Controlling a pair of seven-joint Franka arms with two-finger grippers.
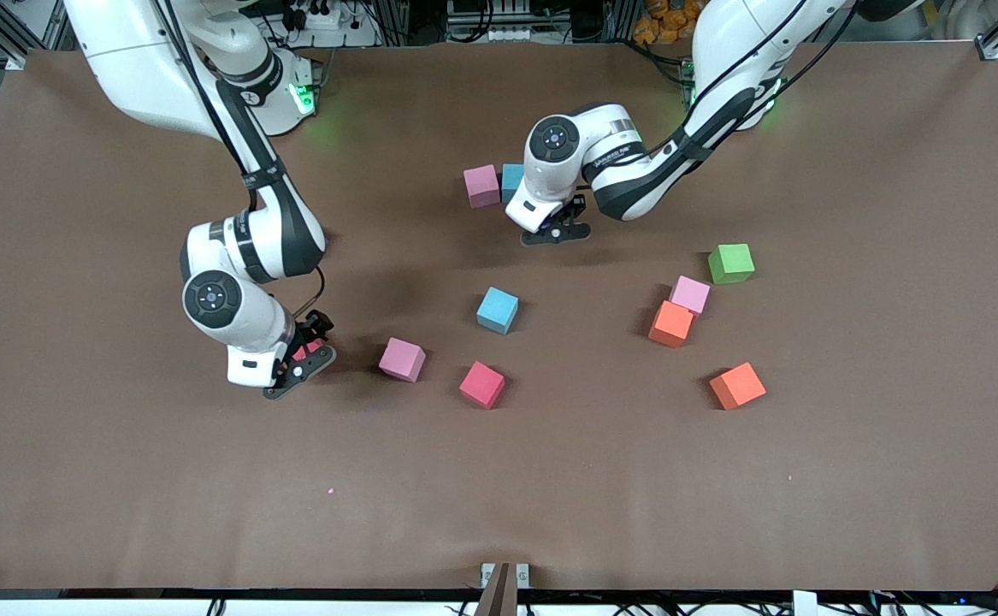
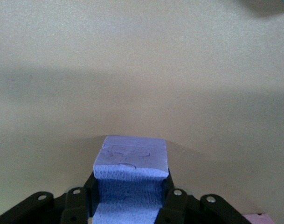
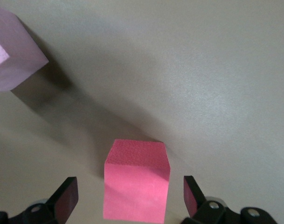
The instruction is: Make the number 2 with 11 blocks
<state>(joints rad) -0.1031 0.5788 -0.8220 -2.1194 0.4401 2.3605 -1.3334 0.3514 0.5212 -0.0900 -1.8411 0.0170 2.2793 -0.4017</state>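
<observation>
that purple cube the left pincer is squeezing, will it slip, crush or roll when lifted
The purple cube looks like soft matte foam: its sides pinch inward where the left pincer clamps it, so it probably squashes rather than cracks. The rough, dull surface suggests it is unlikely to slip. Flat faces mean it should sit still, not roll, once set on the table.

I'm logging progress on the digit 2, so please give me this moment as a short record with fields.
left claw: shut on purple block, beside the pink block and cyan block
right claw: open around red block
loose blocks: cyan, pink, red, pink, orange, orange
green cube: beside a pink block
number 2: not yet formed
</observation>
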